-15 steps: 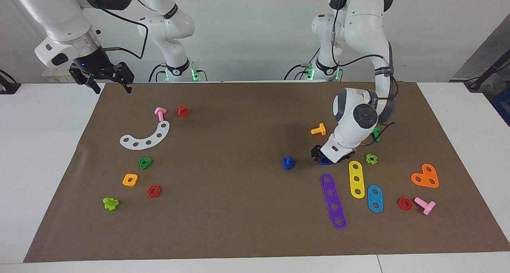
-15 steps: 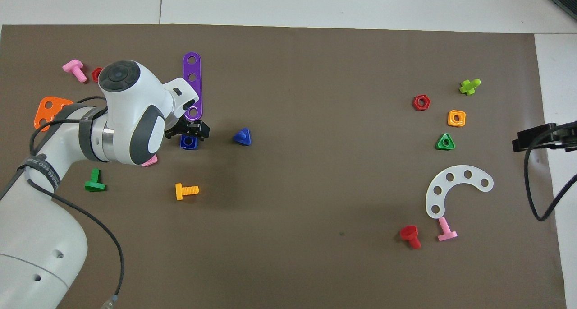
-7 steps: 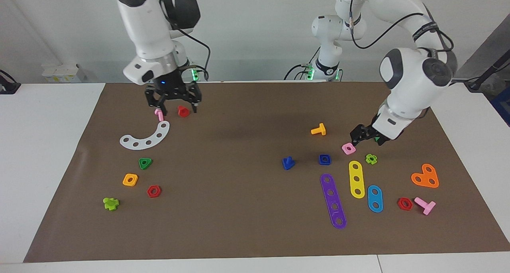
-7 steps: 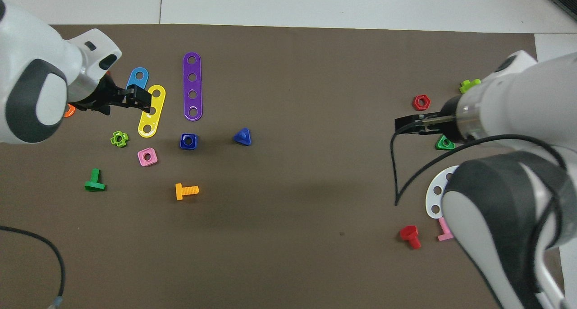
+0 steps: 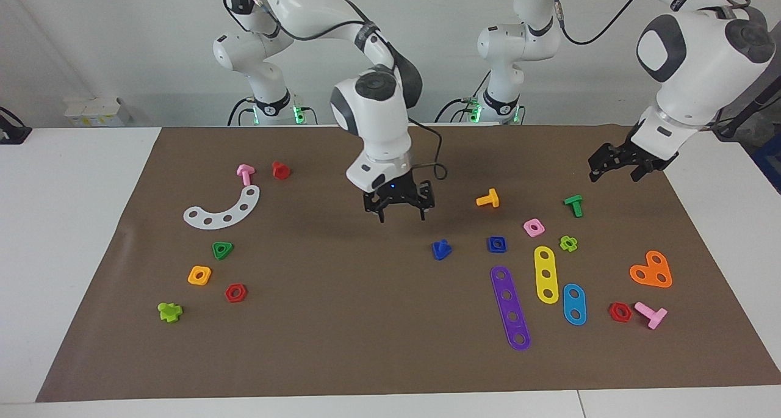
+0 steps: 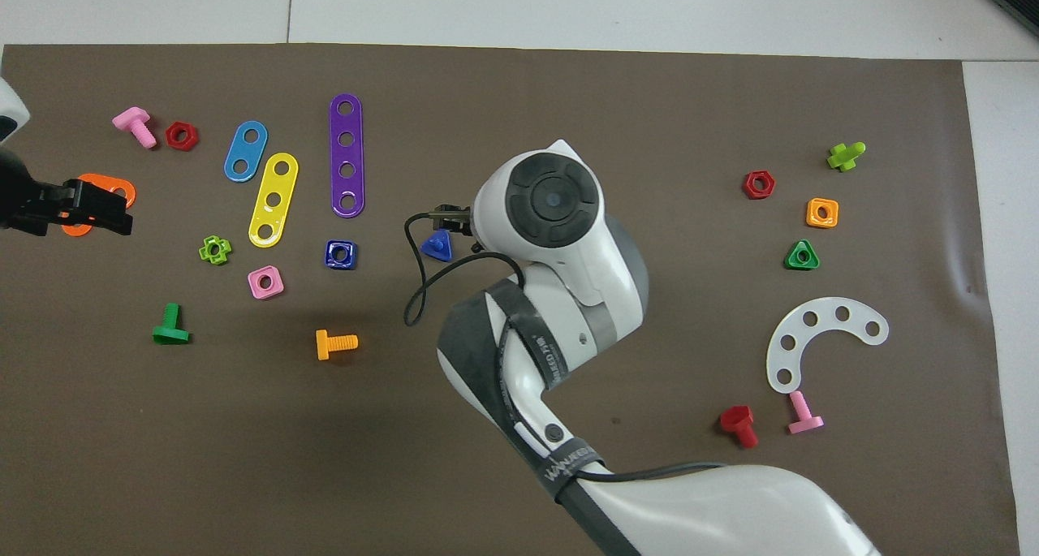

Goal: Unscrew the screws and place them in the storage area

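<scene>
Although reaching in from its base with elbow high and forearm folded down over the middle of the bench [image 5: 73, 253], stops short of any contact: right gripper [image 5: 399, 212] up off the brown mat [image 5: 341, 345], pointing straight down, fingers apart, nothing between them. Likewise raised, spread and empty: left gripper [image 5: 617, 166], waiting well apart from the dark-blue square nut [image 5: 496, 244], toward the left arm's end.

Taking that nut as marker: dark-blue bolt [image 5: 442, 249] near it toward the right arm's end, about level with it, not touching it, resting on the mat. Right gripper over bare mat a little further toward that same end.

Apparently sitting on its flat triangular head, stubby shaft upward with a slight lean, so long axis roughly vertical and roughly in line with the downward-pointing fingers. From the right gripper, then: bolt lower and a short way toward the left arm's end. Nearer arm by a wide margin: the right.

Probably calls for a small sideways shift, then a straight descent with the fingers astride the shaft or head. Worth watching for a small plastic part tipping or skidding under one finger.

Judged already free of the nut; carrying to storage not yet begun, and no marked storage area visible.

Just farther from the robots than the nut: purple four-hole strip [image 5: 510, 308], flat on the mat.
</scene>
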Controlling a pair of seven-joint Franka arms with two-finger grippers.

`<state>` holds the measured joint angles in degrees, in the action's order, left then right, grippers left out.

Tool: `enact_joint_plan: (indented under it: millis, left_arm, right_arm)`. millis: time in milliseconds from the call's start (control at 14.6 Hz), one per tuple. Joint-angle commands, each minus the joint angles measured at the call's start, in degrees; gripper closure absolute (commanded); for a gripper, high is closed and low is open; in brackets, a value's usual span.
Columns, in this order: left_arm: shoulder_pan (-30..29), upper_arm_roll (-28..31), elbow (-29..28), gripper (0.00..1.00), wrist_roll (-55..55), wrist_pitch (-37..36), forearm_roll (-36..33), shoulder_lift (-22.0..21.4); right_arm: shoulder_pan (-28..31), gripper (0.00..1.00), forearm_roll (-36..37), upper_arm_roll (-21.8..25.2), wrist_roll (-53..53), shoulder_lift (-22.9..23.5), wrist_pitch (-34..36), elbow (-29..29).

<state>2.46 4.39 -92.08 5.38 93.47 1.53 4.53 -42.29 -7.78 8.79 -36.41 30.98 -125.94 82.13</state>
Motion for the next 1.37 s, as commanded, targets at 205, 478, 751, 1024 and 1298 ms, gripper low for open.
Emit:
enact_joint_plan:
  millis: [205, 478, 751, 1024, 1298]
  left_arm:
    - [0.44, -0.62, -3.19, 0.00, 0.07, -4.26, -1.53, -6.28]
    - [1.49, -1.32, -2.76, 0.00, -4.49, -4.70, -2.84, -6.72]
    - [3.25, -1.32, -2.58, 0.00, -4.76, -3.82, -5.40, -6.81]
    - [3.34, -1.41, -2.67, 0.00, -4.50, -3.38, -5.14, -6.99]
    - [3.25, -1.41, -2.84, 0.00, -4.41, -3.38, -5.05, -7.07]
  right_arm:
    - [-1.31, 0.00, -1.27, -0.53, -1.64, 11.29, -4.75, -10.77]
    - [-2.27, 0.14, -1.71, -0.79, 0.99, 10.85, -5.02, -6.82]
    - [-2.97, 0.23, -1.71, -1.50, 0.99, 10.85, -6.41, -5.84]
    - [-2.98, 0.40, -1.19, -1.50, 1.34, 10.85, -7.39, -4.27]
    - [-3.07, 0.44, -0.92, -1.50, 2.05, 10.68, -10.91, -1.62]
